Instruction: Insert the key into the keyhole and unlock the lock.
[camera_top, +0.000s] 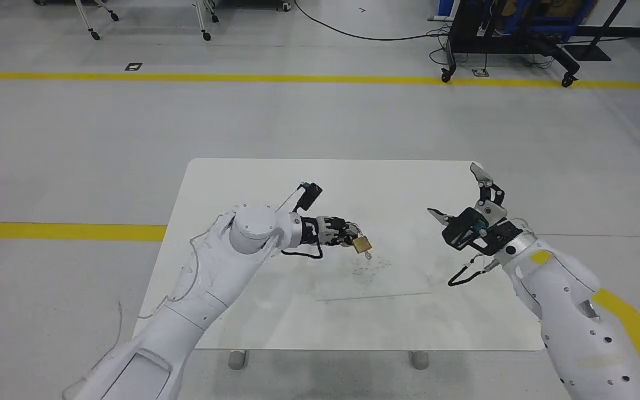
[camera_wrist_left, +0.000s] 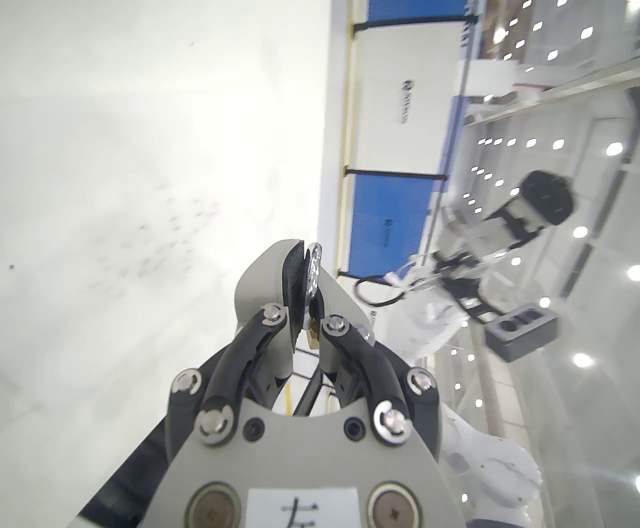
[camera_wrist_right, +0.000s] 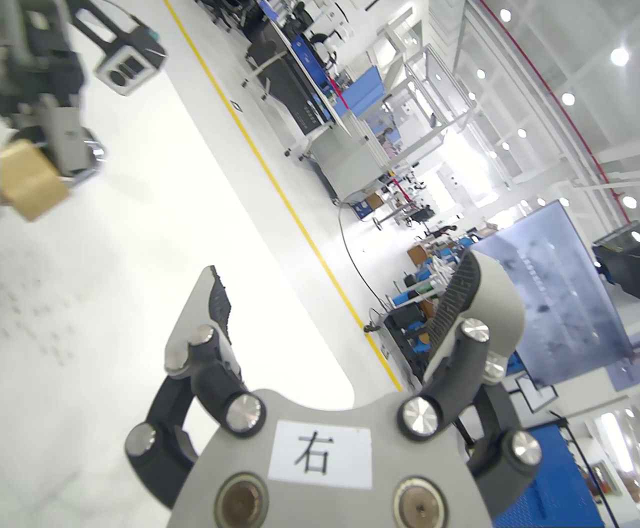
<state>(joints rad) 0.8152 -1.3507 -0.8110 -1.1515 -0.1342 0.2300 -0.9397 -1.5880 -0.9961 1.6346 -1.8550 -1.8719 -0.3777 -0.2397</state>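
My left gripper (camera_top: 345, 236) hangs over the middle of the white table (camera_top: 300, 190), shut on the brass padlock (camera_top: 361, 243). In the left wrist view its fingertips (camera_wrist_left: 295, 260) pinch a silvery metal part (camera_wrist_left: 314, 267), with a bit of brass (camera_wrist_left: 313, 334) further in between the fingers. A small silvery piece (camera_top: 368, 256) shows just below the lock; I cannot tell whether it is the key. My right gripper (camera_top: 458, 196) stands open and empty toward the table's right side, apart from the lock. From the right wrist, the padlock (camera_wrist_right: 29, 179) hangs beyond the right gripper (camera_wrist_right: 340, 272).
A yellow floor line (camera_top: 300, 77) runs behind the table. Wheeled racks and cables (camera_top: 510, 40) stand far back on the right. The table's right edge (camera_top: 510, 260) lies under my right arm.
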